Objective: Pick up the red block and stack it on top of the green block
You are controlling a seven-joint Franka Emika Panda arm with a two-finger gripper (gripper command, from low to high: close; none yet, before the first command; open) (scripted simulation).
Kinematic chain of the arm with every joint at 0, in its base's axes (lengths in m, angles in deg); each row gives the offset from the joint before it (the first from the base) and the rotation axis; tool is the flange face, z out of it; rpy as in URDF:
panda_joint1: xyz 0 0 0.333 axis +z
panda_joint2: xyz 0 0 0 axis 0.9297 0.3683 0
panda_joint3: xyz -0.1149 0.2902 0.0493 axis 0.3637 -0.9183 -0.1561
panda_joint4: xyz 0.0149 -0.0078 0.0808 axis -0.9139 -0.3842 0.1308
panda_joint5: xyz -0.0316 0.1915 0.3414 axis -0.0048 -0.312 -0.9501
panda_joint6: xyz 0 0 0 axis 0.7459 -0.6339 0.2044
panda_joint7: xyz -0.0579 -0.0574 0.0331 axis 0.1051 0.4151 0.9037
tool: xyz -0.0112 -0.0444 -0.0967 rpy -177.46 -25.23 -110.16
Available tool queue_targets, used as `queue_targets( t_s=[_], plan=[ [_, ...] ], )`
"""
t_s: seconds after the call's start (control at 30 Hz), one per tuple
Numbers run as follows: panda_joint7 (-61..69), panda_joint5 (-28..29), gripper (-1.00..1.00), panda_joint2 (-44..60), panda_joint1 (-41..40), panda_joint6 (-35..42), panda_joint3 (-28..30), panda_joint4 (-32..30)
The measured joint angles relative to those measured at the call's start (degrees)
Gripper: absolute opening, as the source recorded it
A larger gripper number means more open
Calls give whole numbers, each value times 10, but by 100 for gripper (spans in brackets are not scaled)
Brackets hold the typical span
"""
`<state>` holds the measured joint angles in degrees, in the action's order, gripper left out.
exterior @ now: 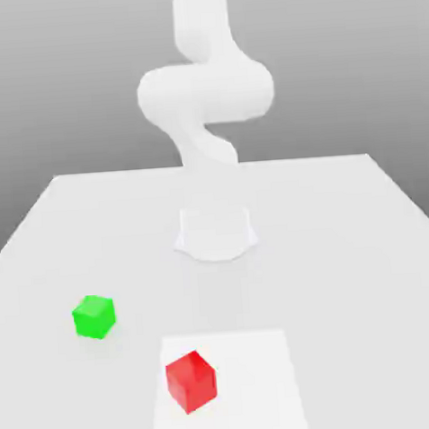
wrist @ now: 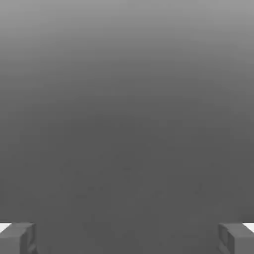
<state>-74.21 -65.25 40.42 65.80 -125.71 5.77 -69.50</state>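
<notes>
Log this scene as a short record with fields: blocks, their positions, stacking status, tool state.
red block: on the table, resting on a lighter square patch, near the exterior view's front edge
green block: on the table, apart from the red block, toward the exterior view's left and further back
stacking: not yet done; both blocks sit separately
tool: open, fingers wide apart, nothing between them
arm: white, rising from its base behind the blocks

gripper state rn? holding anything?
Gripper: open, fingers spread wide, nothing between them. Red block and green block both sit on the table, apart.
</notes>
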Motion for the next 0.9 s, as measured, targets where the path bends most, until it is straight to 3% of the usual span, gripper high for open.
queue_targets(
  t_s=[0.43,0.7,0.9],
  plan=[
    [-283,37,0,275,-105,-135,-66,-107],
    [-430,24,0,438,-125,-218,-63,-172],
    [-473,52,0,561,-104,-315,-35,-166]
  ],
)
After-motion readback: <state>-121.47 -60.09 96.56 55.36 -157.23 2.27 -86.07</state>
